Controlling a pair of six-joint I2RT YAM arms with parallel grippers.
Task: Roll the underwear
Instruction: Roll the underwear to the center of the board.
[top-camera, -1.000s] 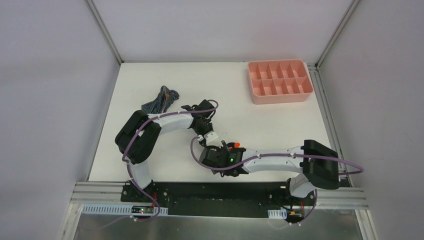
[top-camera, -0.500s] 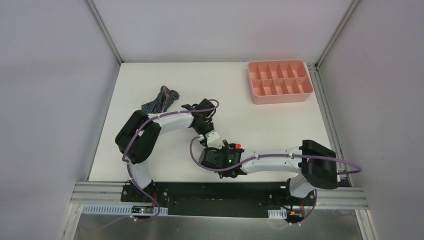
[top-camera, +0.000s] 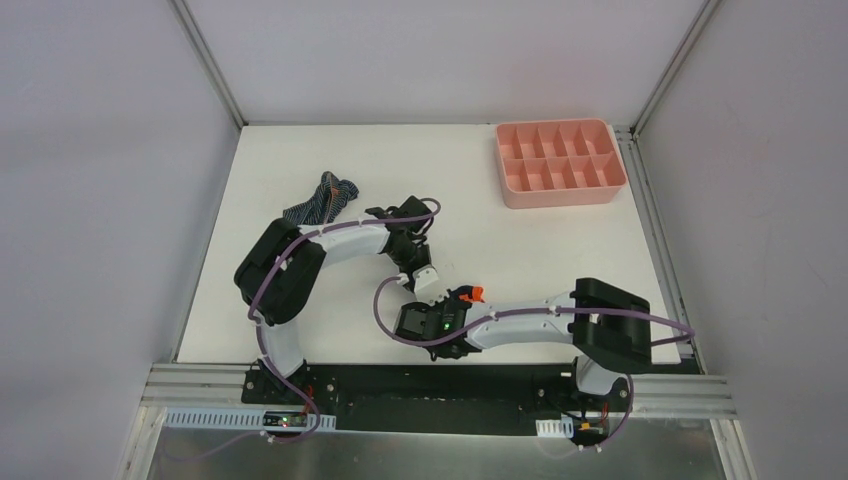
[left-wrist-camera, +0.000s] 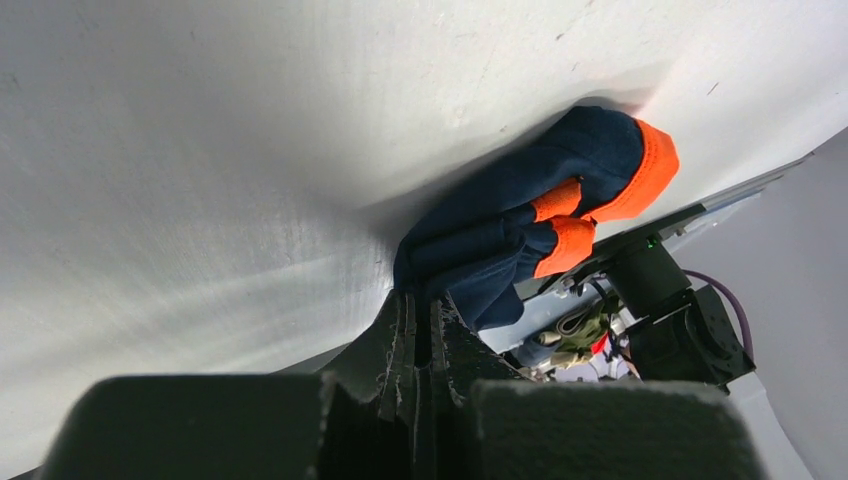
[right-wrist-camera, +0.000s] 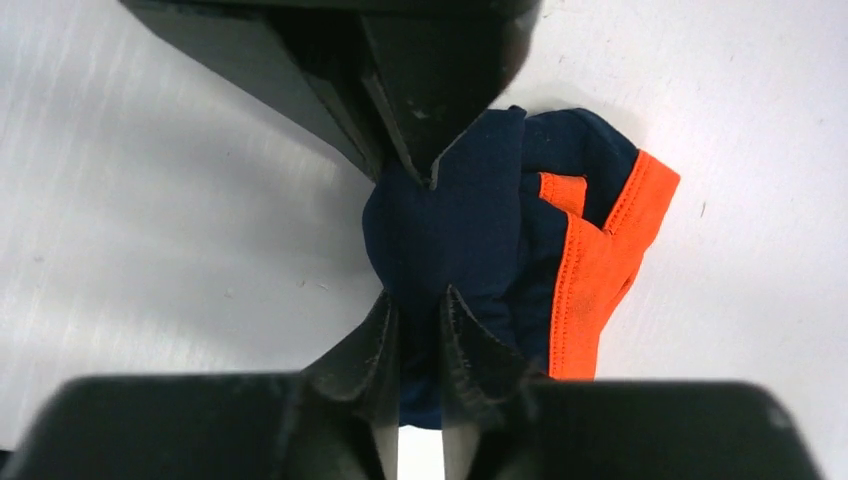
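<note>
Closed on cloth, the right gripper (right-wrist-camera: 418, 300) pinches the near edge of the navy brief (right-wrist-camera: 450, 240), its fingers drawn almost together with a fold between them. Opposite it, the left gripper (left-wrist-camera: 422, 305) is likewise shut tight on the far edge of the same garment, so the two sets of fingertips face each other across the bundle. The brief thus lies directly between the grippers, its long axis running from one pinch to the other. Neither arm is the nearer, since both touch it. Its orange trim (right-wrist-camera: 600, 250) sticks out to one side of that line, clear of both pinches. A rolling move would, on this reading, have to turn about that shared axis. The brief rests on the white table (top-camera: 520, 240), a little nearer the arm bases than the middle; from above it is mostly hidden under the wrists. It looks soft, gathered into a compact wad of several layers, not flat. The striped brief (top-camera: 322, 200) lies crumpled well apart, toward the far left, untouched. The pink compartment tray (top-camera: 560, 195) stands in the far right corner.
</note>
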